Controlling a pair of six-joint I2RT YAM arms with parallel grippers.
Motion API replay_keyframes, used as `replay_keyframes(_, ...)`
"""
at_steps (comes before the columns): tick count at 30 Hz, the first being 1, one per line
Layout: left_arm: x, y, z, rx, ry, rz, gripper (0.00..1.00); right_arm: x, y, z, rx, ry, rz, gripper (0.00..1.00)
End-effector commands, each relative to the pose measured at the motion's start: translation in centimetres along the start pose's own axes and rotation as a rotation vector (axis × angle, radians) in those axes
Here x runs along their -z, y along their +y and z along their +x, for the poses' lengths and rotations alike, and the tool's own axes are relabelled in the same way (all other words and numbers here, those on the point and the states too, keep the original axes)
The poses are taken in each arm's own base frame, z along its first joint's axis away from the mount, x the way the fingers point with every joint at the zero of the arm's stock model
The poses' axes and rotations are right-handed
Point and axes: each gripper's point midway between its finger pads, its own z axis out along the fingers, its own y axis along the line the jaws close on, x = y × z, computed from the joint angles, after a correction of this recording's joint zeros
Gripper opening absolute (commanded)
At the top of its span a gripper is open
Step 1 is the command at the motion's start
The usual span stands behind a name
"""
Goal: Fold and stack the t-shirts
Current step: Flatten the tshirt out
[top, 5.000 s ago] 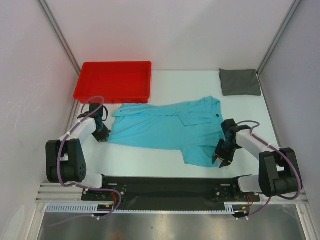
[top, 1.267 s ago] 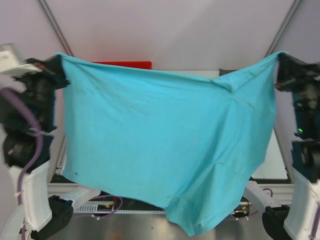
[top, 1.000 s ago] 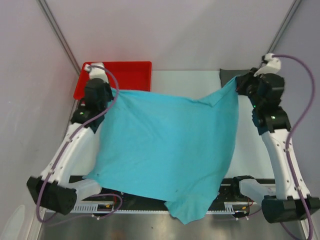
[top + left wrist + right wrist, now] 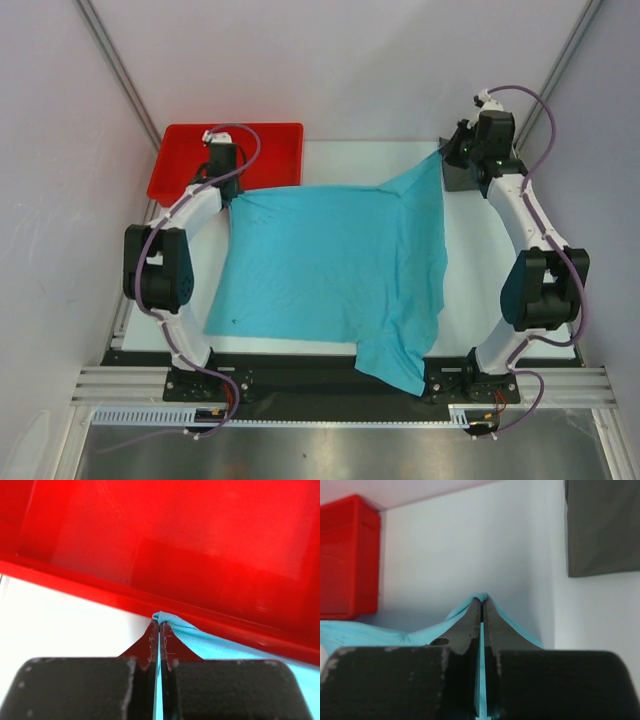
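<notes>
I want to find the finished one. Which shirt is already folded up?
The dark grey t-shirt at the far right, small and flat with straight edges. The turquoise t-shirt isn't folded: it lies spread wide open.

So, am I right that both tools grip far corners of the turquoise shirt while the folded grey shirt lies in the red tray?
Not quite: the grey shirt lies on the table, apart from the red tray, as the right wrist view shows. The left tool and right tool do grip far corners of the turquoise shirt.
</notes>
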Motion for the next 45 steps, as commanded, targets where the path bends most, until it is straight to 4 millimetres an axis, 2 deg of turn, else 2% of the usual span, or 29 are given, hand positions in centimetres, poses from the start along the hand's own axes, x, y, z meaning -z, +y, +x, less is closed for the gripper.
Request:
replay_keyframes(1,6.3,0.6,-8.1,0.122,-0.175,0.057,0.00,5.3,2.7,-7.5,0.043,-0.178,-0.041,0.00)
replay_keyframes(2,7.4,0.8,-9.1,0.136,-0.201,0.067,0.00,7.4,3.3,-9.0,0.054,-0.224,-0.050,0.00)
replay_keyframes(3,10.3,1.2,-11.6,0.164,-0.264,0.089,0.00,9.0,3.9,-10.0,0.061,-0.249,-0.058,0.00)
replay_keyframes(4,11.7,1.4,-12.7,0.177,-0.292,0.104,0.00,10.2,4.2,-10.8,0.068,-0.275,-0.057,0.00)
replay_keyframes(5,13.4,1.8,-14.0,0.194,-0.331,0.117,0.00,13.0,5.0,-12.3,0.078,-0.332,-0.073,0.00)
replay_keyframes(6,16.5,2.2,-16.1,0.221,-0.395,0.153,0.00,14.6,5.6,-13.0,0.088,-0.359,-0.085,0.00)
replay_keyframes(7,18.4,2.4,-17.2,0.235,-0.435,0.178,0.00,16.1,5.9,-13.7,0.095,-0.390,-0.093,0.00)
replay_keyframes(8,20.1,2.6,-18.1,0.246,-0.473,0.203,0.00,19.2,6.9,-14.9,0.108,-0.450,-0.113,0.00)
replay_keyframes(9,22.0,2.8,-19.3,0.263,-0.516,0.229,0.00,20.8,7.3,-15.4,0.116,-0.479,-0.123,0.00)
replay_keyframes(10,25.3,3.5,-20.3,0.282,-0.578,0.264,0.00,22.8,7.8,-16.2,0.125,-0.522,-0.135,0.00)
replay_keyframes(12,29.0,4.5,-21.6,0.306,-0.658,0.296,0.00,28.1,9.0,-17.6,0.151,-0.630,-0.166,0.00)
replay_keyframes(13,31.8,5.3,-22.2,0.320,-0.714,0.315,0.01,29.8,9.5,-17.8,0.156,-0.665,-0.180,0.00)
replay_keyframes(14,33.5,5.9,-22.5,0.327,-0.743,0.322,0.00,31.4,9.8,-18.1,0.164,-0.697,-0.190,0.00)
replay_keyframes(15,35.6,6.5,-23.2,0.329,-0.778,0.333,0.00,34.7,10.4,-18.3,0.173,-0.758,-0.209,0.00)
replay_keyframes(18,42.1,8.4,-24.3,0.322,-0.887,0.369,0.00,39.8,11.1,-18.7,0.193,-0.851,-0.228,0.00)
replay_keyframes(20,45.6,9.6,-24.5,0.323,-0.947,0.379,0.00,44.2,11.7,-18.8,0.204,-0.927,-0.247,0.00)
replay_keyframes(21,48.1,10.6,-24.8,0.325,-0.988,0.381,0.00,45.5,12.0,-18.8,0.207,-0.945,-0.259,0.00)
replay_keyframes(23,50.7,11.6,-24.8,0.332,-1.032,0.387,0.00,48.4,12.6,-18.8,0.219,-0.992,-0.281,0.00)
replay_keyframes(24,53.2,12.7,-24.7,0.344,-1.076,0.387,0.00,50.2,13.0,-19.0,0.224,-1.023,-0.295,0.00)
replay_keyframes(28,57.8,15.1,-24.0,0.374,-1.161,0.385,0.00,54.6,14.1,-19.2,0.228,-1.098,-0.343,0.00)
replay_keyframes(31,57.8,15.8,-23.5,0.388,-1.162,0.356,0.00,54.7,14.5,-19.4,0.220,-1.101,-0.367,0.00)
replay_keyframes(35,53.5,14.4,-23.4,0.361,-1.077,0.309,0.00,50.4,14.3,-19.9,0.195,-1.014,-0.362,0.00)
replay_keyframes(38,48.4,12.6,-22.9,0.318,-0.974,0.271,0.00,44.4,13.6,-19.6,0.174,-0.903,-0.341,0.00)
replay_keyframes(40,43.9,11.1,-21.9,0.280,-0.891,0.240,0.00,40.3,12.9,-18.9,0.153,-0.823,-0.328,0.00)
replay_keyframes(41,42.1,10.5,-21.7,0.267,-0.866,0.227,0.00,37.3,12.1,-17.8,0.136,-0.767,-0.312,0.00)
replay_keyframes(42,38.4,9.3,-20.2,0.228,-0.786,0.206,0.00,35.1,11.7,-17.2,0.121,-0.725,-0.303,0.00)
replay_keyframes(43,36.3,8.8,-19.3,0.212,-0.744,0.189,0.00,33.6,11.4,-16.6,0.106,-0.695,-0.304,0.00)
replay_keyframes(44,33.7,7.9,-18.7,0.196,-0.707,0.174,0.00,30.2,10.4,-14.9,0.093,-0.632,-0.286,0.00)
replay_keyframes(45,29.8,7.0,-16.2,0.160,-0.620,0.151,0.00,28.4,9.9,-14.2,0.088,-0.601,-0.274,0.00)
